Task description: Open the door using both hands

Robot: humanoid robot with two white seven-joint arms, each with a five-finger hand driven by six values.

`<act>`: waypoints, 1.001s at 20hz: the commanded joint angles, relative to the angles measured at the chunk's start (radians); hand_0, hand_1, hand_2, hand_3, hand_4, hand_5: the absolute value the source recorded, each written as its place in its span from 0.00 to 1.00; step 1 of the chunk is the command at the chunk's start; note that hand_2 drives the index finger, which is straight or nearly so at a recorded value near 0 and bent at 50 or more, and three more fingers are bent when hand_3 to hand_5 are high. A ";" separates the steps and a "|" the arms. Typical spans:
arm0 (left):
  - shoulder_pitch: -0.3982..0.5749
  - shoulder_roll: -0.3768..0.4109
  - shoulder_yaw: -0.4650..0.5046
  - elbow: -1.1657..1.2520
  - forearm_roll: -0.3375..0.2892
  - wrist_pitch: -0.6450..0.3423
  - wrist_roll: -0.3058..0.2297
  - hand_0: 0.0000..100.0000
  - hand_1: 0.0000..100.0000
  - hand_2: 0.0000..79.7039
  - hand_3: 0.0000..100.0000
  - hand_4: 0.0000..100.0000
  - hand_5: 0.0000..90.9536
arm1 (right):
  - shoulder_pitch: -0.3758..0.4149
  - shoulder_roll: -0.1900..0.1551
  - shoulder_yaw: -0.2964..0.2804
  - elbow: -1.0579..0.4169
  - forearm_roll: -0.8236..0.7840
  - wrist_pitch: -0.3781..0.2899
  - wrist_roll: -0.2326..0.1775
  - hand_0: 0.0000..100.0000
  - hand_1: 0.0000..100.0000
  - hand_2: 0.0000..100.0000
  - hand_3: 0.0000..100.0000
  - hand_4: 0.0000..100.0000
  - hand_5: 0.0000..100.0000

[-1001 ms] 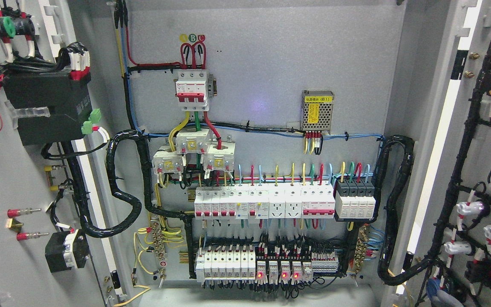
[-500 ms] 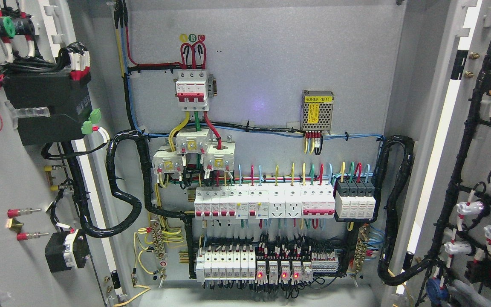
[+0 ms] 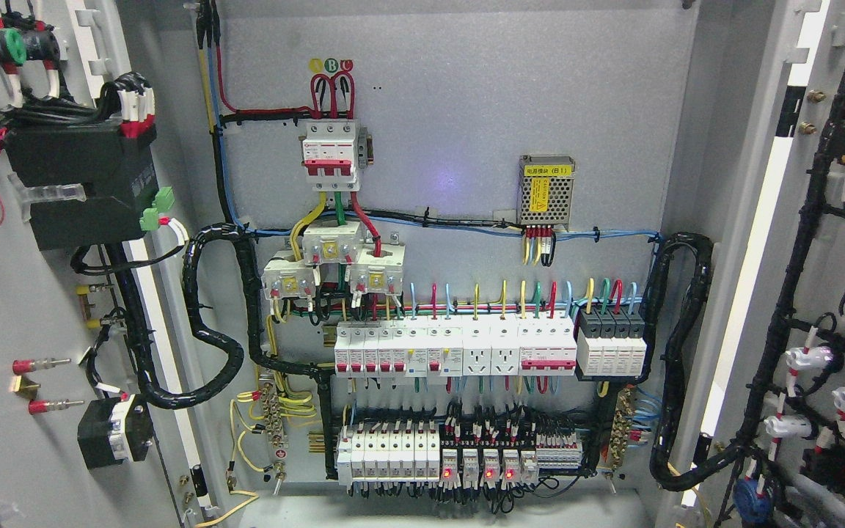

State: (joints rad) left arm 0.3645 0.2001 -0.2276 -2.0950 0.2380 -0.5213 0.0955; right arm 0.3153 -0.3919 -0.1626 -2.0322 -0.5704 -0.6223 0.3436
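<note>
The cabinet stands with both doors swung wide. The left door [image 3: 19, 308] fills the left edge, its inner face carrying a black box and wiring. The right door [image 3: 829, 293] fills the right edge, with a black wire harness running down it. Between them the grey back panel [image 3: 466, 110] is fully exposed. A grey rounded piece [image 3: 826, 493], seemingly part of my right hand, shows low on the right door near a blue round part [image 3: 749, 499]. My left hand is out of the picture.
Inside are a red-and-white main breaker [image 3: 331, 158], a perforated power supply [image 3: 547, 191], a row of white breakers [image 3: 488, 350] and relays with red lights [image 3: 477, 469]. Thick black cable looms [image 3: 210, 345] hang from both sides.
The grey piece at the lower right has slid to the right, uncovering the blue round part. Doors and cabinet stay as they were.
</note>
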 commanded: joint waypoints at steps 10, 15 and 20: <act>-0.002 0.007 0.140 -0.008 0.027 -0.008 0.001 0.00 0.00 0.00 0.00 0.00 0.00 | -0.008 -0.030 -0.073 0.076 -0.062 0.001 0.002 0.19 0.00 0.00 0.00 0.00 0.00; -0.002 0.044 0.185 -0.007 0.081 -0.006 0.001 0.00 0.00 0.00 0.00 0.00 0.00 | 0.002 -0.025 -0.089 0.076 -0.103 0.001 0.002 0.19 0.00 0.00 0.00 0.00 0.00; -0.001 0.068 0.244 -0.003 0.139 -0.005 0.001 0.00 0.00 0.00 0.00 0.00 0.00 | 0.025 -0.022 -0.110 0.075 -0.120 0.001 0.002 0.19 0.00 0.00 0.00 0.00 0.00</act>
State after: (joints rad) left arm 0.3631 0.2271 -0.0810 -2.1006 0.3221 -0.5290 0.0962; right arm 0.3212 -0.4135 -0.2278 -1.9699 -0.6637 -0.6217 0.3486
